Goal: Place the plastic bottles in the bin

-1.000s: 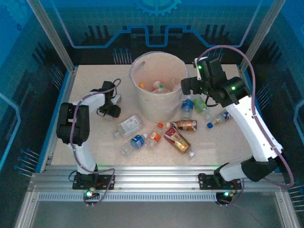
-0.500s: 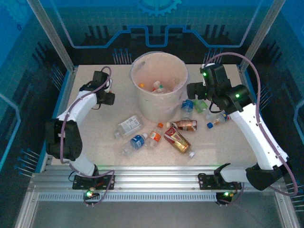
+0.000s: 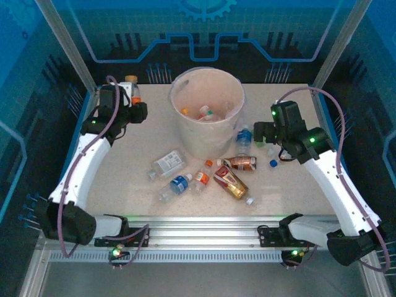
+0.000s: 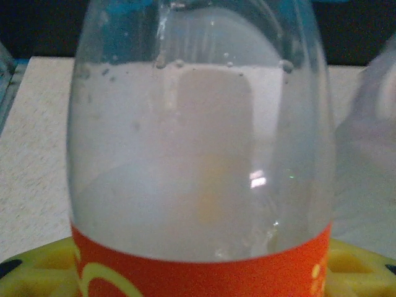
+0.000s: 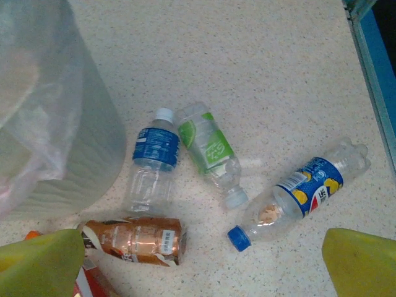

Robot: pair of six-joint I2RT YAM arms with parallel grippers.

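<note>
The left hand (image 3: pixel 130 99) is clamped partway shut on an orange-labelled bottle (image 4: pixel 198 154) at the far left corner of the bench (image 3: pixel 124 167), well apart from the bin (image 3: pixel 207 142). Up close, its cap is cut off and the fingers (image 4: pixel 37 266) peek out as yellow slivers. The right hand (image 5: pixel 201 247) hangs wide open and empty over loose bottles (image 5: pixel 154 154) lying beside the bin.

Eight plastic bottles (image 3: pixel 175 185) lie on the desk (image 3: pixel 127 189), three of them blue-labelled; a ninth, orange-capped bottle (image 3: pixel 130 86) is held up; at least two more sit in the one bin (image 3: pixel 204 143).
</note>
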